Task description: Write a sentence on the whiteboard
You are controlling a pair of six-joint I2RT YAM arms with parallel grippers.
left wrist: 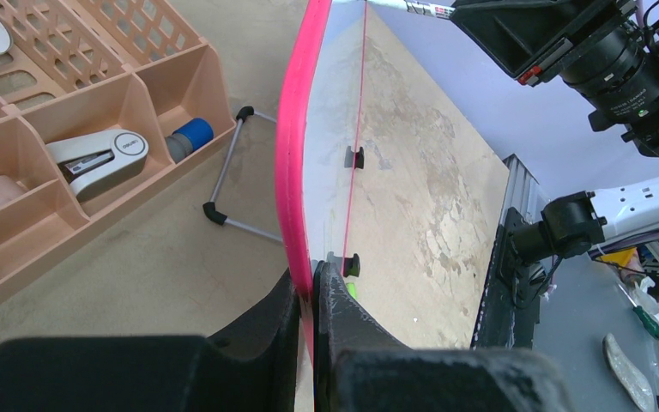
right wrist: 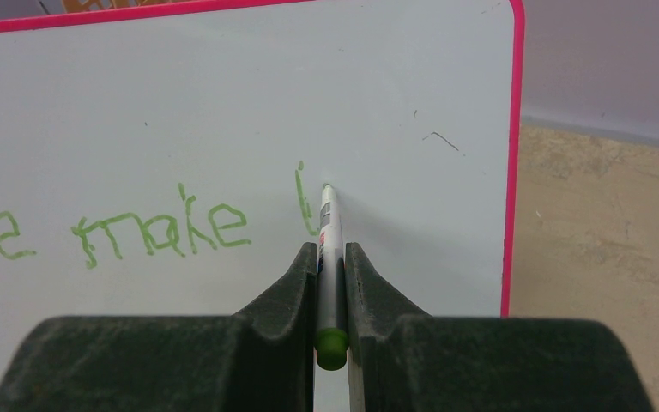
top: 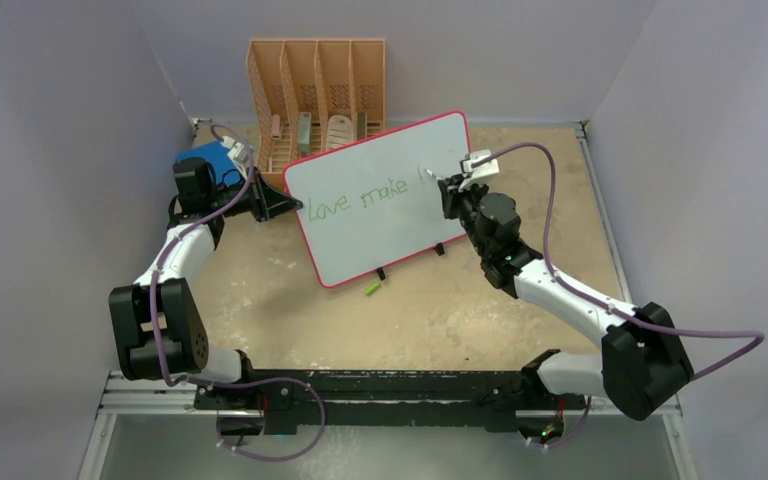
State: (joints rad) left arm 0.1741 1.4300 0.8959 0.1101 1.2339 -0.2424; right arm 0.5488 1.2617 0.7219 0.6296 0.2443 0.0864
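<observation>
The whiteboard stands tilted on the table, its pink rim seen edge-on in the left wrist view. My left gripper is shut on the board's left edge. Green words of the sentence read "love make" plus one more stroke. My right gripper is shut on a green-ended marker, whose tip touches the whiteboard just right of that stroke. The marker's tip also shows at the top of the left wrist view.
An orange slotted organiser holding a stapler stands behind the board. A blue book lies at the far left by the wall. A small green cap lies in front of the board's black feet.
</observation>
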